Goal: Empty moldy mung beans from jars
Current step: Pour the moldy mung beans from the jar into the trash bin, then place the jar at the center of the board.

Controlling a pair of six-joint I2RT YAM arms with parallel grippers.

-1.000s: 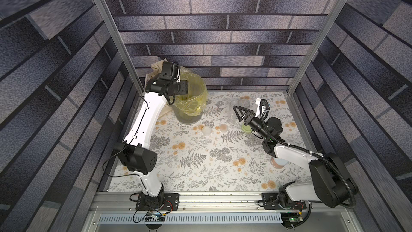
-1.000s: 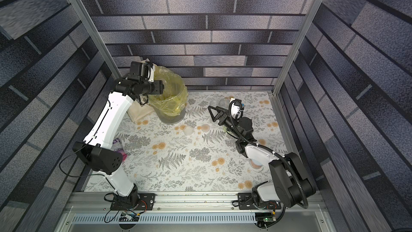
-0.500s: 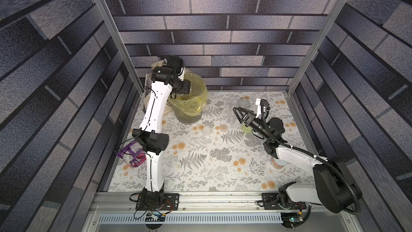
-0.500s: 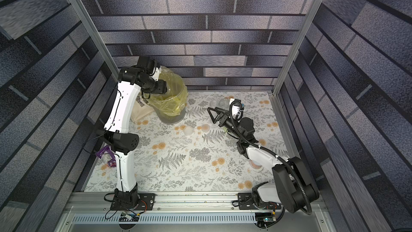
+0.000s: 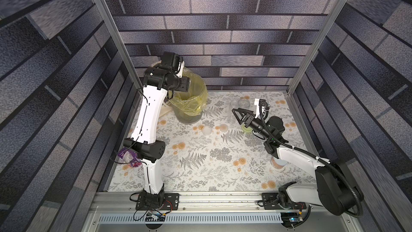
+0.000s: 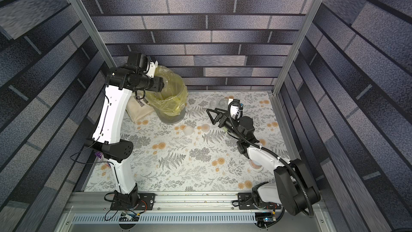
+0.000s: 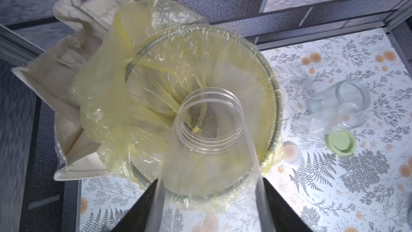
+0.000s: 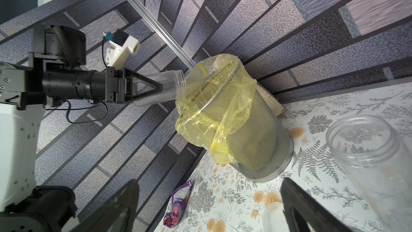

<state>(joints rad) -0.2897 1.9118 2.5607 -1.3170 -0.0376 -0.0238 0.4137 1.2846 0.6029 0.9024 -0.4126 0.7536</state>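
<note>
My left gripper [image 7: 210, 181] is shut on a clear lidless jar [image 7: 209, 148], held tilted with its mouth over the bin [image 7: 273, 85] lined with a yellow bag. The jar looks empty. Grey-green mung beans [image 7: 209, 128] lie at the bag's bottom, seen through the jar's mouth. In the right wrist view the same jar [image 8: 169, 83] pokes over the bin's rim. Two more open jars, one tall [image 5: 233, 110] and one short [image 5: 243, 103], stand at the back right. My right gripper [image 5: 239, 113] hovers open beside them, holding nothing.
A pale green lid [image 7: 340, 141] and two frosted lids [image 5: 206, 129] [image 5: 223, 127] lie on the floral mat. A cream cloth bag [image 7: 55, 85] leans behind the bin. A purple packet [image 5: 128, 158] lies at the left edge, a pinkish can [image 5: 277, 162] under my right arm.
My left arm has swung its elbow up and inward while its gripper stays at the bin with the jar. The right arm has barely moved.
</note>
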